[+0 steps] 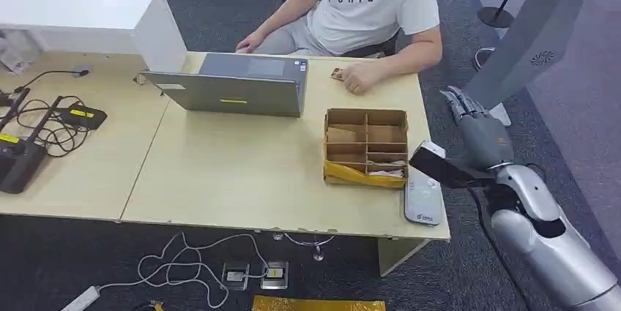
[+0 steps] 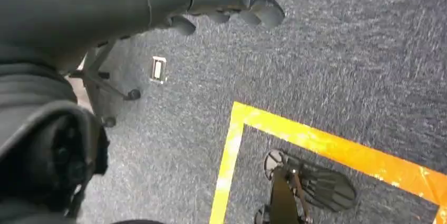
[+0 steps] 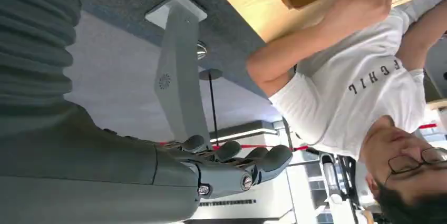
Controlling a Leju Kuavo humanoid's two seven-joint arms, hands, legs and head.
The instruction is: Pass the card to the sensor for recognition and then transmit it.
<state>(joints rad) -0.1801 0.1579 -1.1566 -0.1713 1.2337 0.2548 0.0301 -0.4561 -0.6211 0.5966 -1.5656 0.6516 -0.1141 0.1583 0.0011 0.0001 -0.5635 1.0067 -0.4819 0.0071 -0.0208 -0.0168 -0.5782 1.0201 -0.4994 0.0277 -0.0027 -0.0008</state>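
Right hand raised off table's right edge, fingers loosely extended, holding nothing. Dark camera mount juts from wrist area toward table. Grey-white sensor pad below it on light wooden table, beside compartmented cardboard box. Left hand hangs over carpet, fingers loosely curled, empty.

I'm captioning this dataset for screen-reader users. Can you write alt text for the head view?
The robot's right hand hangs past the table's right edge, holding nothing, near a grey sensor and a divided cardboard box. Across the wooden table, a seated person rests a hand beside an open laptop.
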